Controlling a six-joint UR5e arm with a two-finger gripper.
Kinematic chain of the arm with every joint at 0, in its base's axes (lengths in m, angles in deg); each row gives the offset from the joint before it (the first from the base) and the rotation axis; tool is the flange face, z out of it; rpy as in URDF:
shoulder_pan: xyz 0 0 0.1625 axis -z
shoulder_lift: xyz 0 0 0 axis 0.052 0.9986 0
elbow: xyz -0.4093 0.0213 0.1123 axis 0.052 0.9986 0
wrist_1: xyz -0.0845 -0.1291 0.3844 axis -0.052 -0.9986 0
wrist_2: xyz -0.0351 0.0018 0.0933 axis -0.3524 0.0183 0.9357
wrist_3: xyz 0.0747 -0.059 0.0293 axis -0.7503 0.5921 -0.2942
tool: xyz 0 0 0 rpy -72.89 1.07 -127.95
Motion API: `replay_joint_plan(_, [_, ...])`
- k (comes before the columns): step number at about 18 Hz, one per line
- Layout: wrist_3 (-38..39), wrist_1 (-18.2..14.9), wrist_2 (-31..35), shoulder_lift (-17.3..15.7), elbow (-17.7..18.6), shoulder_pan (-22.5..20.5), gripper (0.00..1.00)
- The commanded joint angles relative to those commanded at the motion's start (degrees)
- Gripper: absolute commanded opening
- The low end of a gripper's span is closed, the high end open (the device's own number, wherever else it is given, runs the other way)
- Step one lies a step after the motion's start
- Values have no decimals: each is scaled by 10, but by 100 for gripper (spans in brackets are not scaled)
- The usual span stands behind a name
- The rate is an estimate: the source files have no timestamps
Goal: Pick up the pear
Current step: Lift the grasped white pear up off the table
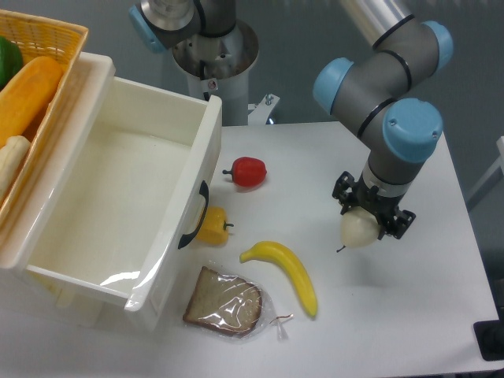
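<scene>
Over white table (pixel 409 315), tool (pixel 370 214) grips the pear (pixel 357 231).

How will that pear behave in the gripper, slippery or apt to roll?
The pear looks smooth and glossy, so it may slip between the gripper fingers. Its rounded, tapered shape would probably roll if released on the table. It appears rigid, unlikely to deform.

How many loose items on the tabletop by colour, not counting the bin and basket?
Red: 1, the red pepper
Yellow: 2, the yellow pepper and the banana
Cream-white: 1, the pear, in the jaws of the gripper
Brown: 1, the wrapped bread slice
Total: 5
</scene>
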Motion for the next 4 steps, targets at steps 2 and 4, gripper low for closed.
replay_joint_plan(2, [-2, -1, 1, -5, -1, -1, 16])
replay_joint_plan(4, [-3, -8, 3, -11, -1, -2, 16])
